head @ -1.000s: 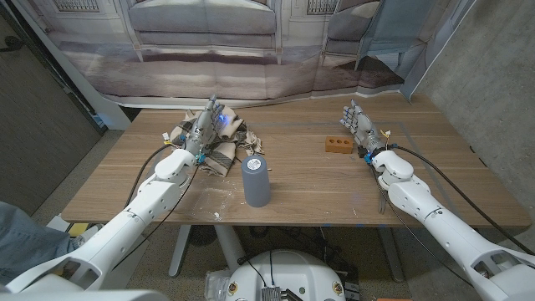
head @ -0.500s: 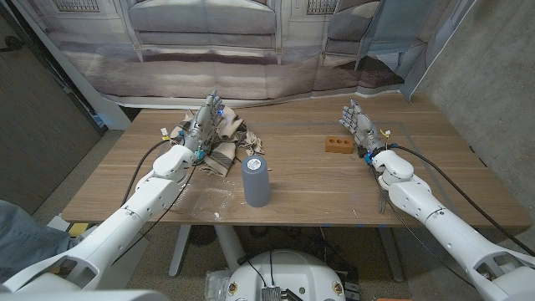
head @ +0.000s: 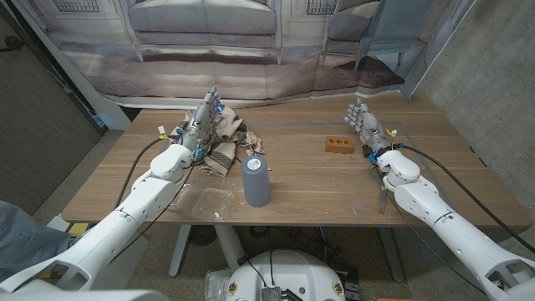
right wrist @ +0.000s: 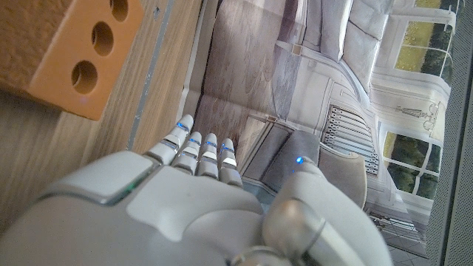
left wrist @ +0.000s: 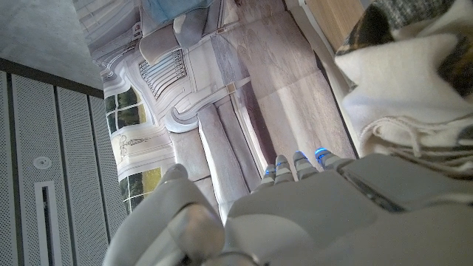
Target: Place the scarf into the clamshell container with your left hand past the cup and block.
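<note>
**Head view: left robot hand poised at the scarf, lift yet to come**

Head view shows the left robot hand (head: 204,123) raised over the scarf (head: 236,134), a crumpled cream-and-brown heap at about ten o'clock on the table (head: 318,180). Its fingers point up and lie close together; whether any cloth is caught beneath the palm cannot be told from here. In the left wrist view the scarf's pale folds (left wrist: 414,103) sit right beside the palm of that hand (left wrist: 310,214), fringe trailing, but no grip is visible.

A grey cup (head: 256,181) stands upright near table centre, toward six o'clock from the scarf. An orange block (head: 337,145) with round holes lies out at two o'clock, well apart from the cup. The clear clamshell container (head: 203,201) lies faint and see-through at about seven o'clock, just beside the cup.

At three o'clock the right robot hand (head: 366,127) stands with fingers upright and apart, holding nothing; its wrist view shows the block (right wrist: 70,52) near the fingertips (right wrist: 199,148) without contact.

By the look of it, the job stands at its opening step: securing the scarf. Next the left robot hand must close firmly on the fabric, lift it clear, and carry it toward seven o'clock, minding trailing ends that could brush the cup.
</note>
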Robot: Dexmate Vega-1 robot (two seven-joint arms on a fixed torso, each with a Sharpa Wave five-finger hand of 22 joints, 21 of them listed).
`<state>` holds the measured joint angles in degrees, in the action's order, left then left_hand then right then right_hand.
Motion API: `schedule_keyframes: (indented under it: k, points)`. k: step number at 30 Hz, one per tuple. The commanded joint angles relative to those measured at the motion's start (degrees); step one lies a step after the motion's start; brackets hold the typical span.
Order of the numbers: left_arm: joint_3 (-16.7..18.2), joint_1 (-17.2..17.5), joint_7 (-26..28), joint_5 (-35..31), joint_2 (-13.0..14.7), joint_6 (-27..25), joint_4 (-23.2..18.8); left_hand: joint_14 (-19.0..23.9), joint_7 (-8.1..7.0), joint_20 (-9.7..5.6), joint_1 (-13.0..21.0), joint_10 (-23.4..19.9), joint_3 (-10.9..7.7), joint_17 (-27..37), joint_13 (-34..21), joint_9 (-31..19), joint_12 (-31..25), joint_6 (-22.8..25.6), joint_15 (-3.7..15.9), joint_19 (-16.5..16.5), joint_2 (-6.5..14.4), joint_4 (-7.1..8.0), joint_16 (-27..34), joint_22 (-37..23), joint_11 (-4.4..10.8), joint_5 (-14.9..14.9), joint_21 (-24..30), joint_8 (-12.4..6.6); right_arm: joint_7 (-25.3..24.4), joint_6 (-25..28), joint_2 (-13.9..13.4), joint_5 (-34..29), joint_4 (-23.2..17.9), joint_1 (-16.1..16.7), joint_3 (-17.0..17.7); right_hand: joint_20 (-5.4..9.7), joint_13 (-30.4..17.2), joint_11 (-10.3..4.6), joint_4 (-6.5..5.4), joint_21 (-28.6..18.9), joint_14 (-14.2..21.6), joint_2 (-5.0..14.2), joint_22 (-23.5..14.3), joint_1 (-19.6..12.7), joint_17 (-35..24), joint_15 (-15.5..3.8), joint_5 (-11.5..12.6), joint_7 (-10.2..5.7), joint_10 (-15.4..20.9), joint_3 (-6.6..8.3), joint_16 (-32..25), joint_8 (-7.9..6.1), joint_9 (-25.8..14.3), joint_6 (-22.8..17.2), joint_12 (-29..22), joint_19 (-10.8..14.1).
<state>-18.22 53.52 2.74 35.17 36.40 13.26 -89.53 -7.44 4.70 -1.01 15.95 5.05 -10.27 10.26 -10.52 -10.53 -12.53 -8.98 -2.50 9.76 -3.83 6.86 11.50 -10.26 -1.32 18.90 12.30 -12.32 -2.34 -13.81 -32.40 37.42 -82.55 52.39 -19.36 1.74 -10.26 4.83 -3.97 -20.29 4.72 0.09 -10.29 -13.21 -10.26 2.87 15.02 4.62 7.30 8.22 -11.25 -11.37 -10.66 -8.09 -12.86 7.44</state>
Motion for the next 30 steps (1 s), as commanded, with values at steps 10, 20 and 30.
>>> schedule_keyframes:
  k: [10,20,30]
  points:
    - [0.7,1.0,2.9,-4.1,0.6,2.5,-0.6,2.1,-0.54,0.22,1.0,-2.2,0.01,0.1,-0.2,-0.2,-0.9,3.5,0.68,-0.8,0.5,-0.66,0.5,-0.2,0.55,0.5,0.4,-1.02,0.6,-0.5,-0.1,0.6,0.0,0.8,0.3,0.25,-0.2,0.04,0.04,0.4,0.9,-0.01,-0.1,0.3,-0.3,-0.07,-0.3,-0.15,1.1,-0.23,-0.4,-0.10,-0.1,-1.0,-0.2,0.7]
    - [0.6,1.2,5.2,-7.7,1.1,3.1,-0.9,3.1,-0.85,0.01,1.4,-3.2,0.11,0.1,-0.2,-0.2,-1.0,4.6,1.02,-1.5,0.6,-0.84,0.6,-0.2,1.03,0.6,0.5,-1.17,0.3,-0.1,-0.5,0.7,-1.0,0.8,0.6,0.22,-0.2,0.08,0.09,0.6,1.0,0.06,-0.1,0.4,-0.3,0.03,-0.4,-0.17,1.6,-0.30,-0.3,-0.09,-0.1,-1.1,-0.3,0.8]
    - [1.4,2.8,9.2,-12.2,3.2,1.1,-3.9,3.8,-1.06,-0.11,1.7,-3.8,0.17,0.1,-0.2,-0.2,-1.0,5.5,1.30,-1.7,0.8,-0.98,0.6,-0.2,1.10,0.7,0.4,-1.26,-0.3,-0.2,-0.6,0.8,-1.5,1.4,1.0,0.14,-0.2,0.07,0.11,0.7,1.2,0.08,-0.1,0.4,-0.3,0.07,-0.4,-0.24,1.7,-0.38,-0.2,-0.07,-0.1,-1.2,-0.3,0.9]
